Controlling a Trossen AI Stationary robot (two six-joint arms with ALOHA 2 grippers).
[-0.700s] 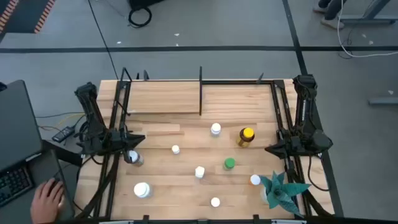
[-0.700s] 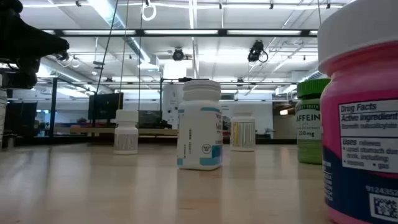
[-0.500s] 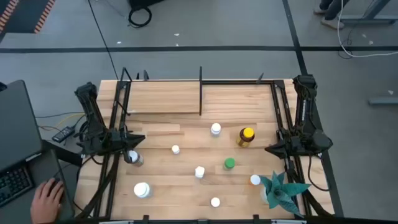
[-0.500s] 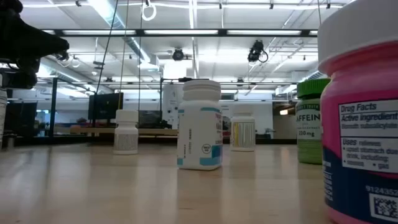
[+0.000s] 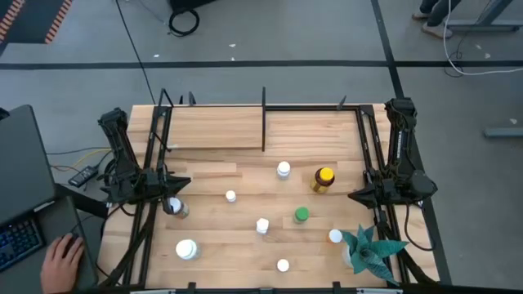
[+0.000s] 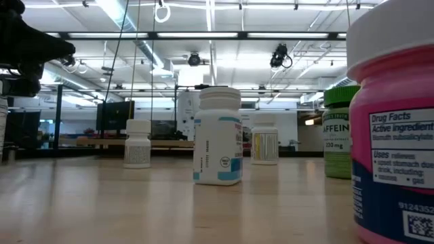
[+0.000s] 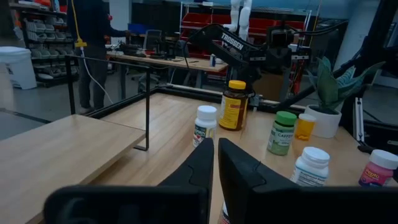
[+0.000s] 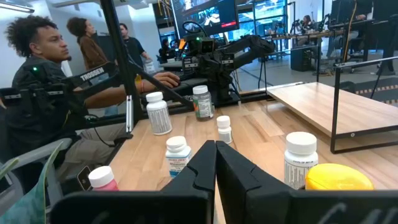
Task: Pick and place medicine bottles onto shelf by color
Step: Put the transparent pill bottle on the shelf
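My left hand (image 5: 181, 181) sits pressed together at the bench's (image 5: 245, 245) left edge; my right hand (image 5: 353, 196), fingers also together, waits at the right edge. The medicine bottles (image 5: 283, 170) stand scattered between them, and the shelf (image 5: 214, 129) lies beyond.

"Drug Facts" on pink bottle (image 6: 397, 142); "TROSSEN" on arm (image 7: 231, 42).

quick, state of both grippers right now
left gripper: shut, holding nothing.
right gripper: shut, holding nothing.
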